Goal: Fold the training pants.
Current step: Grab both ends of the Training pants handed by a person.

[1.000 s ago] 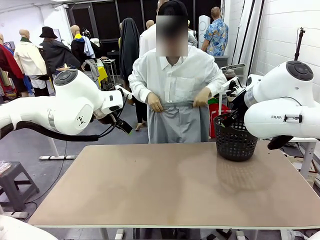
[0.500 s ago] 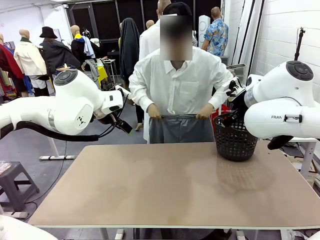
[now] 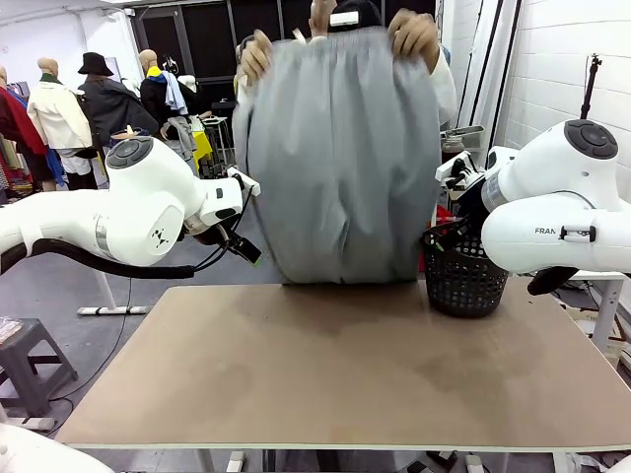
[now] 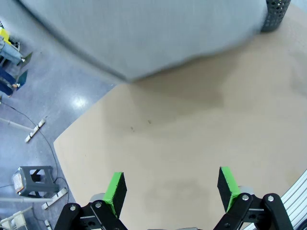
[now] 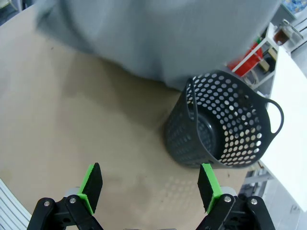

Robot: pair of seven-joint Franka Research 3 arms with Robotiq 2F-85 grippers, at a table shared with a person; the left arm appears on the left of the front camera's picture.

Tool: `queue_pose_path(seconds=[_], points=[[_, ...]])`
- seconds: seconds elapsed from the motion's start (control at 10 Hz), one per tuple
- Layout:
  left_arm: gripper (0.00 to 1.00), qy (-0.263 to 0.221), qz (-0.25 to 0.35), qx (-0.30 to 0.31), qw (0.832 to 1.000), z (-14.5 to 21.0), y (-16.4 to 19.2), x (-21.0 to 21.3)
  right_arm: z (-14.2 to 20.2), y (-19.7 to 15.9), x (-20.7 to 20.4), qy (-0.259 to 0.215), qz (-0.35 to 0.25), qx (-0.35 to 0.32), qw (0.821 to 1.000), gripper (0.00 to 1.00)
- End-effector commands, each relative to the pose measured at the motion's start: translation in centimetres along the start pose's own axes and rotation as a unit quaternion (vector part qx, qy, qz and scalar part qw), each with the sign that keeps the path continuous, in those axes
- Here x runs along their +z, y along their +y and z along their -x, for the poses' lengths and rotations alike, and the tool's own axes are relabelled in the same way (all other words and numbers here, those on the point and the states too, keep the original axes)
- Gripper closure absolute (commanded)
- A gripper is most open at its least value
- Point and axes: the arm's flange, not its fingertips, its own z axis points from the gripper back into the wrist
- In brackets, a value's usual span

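The light grey training pants (image 3: 340, 158) hang spread out above the far edge of the table, held high by the waistband in a person's two hands (image 3: 414, 32). The same fabric shows blurred at the top of the left wrist view (image 4: 144, 33) and of the right wrist view (image 5: 163, 38). My left gripper (image 4: 171, 189) is open over the bare table (image 4: 182, 143), well short of the pants. My right gripper (image 5: 149, 187) is open too, above the table (image 5: 72, 134) beside the basket. In the front view both arms sit back at the table's sides.
A black mesh basket (image 3: 463, 271) stands at the far right of the table, also close ahead of my right gripper (image 5: 223, 129). A grey stool (image 3: 25, 360) stands on the floor at the left. The brown table (image 3: 335, 374) stretches wide in front.
The person has swung the pants up from waist height to above head height, so the fabric now hangs spread and covers the person's body. Both arms have stayed still.
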Motion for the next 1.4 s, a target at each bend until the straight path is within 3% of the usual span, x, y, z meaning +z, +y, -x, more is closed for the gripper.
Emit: queue_pose_path(seconds=[0.0, 1.3], points=[[0.0, -0.005, -0.002, 0.0, 1.0, -0.13, 0.08, -0.16, -0.04, 0.01, -0.03, -0.002, 0.0, 0.001, 1.0, 0.0], [0.0, -0.005, -0.002, 0.0, 1.0, -0.13, 0.08, -0.16, -0.04, 0.01, -0.03, -0.002, 0.0, 0.001, 1.0, 0.0]])
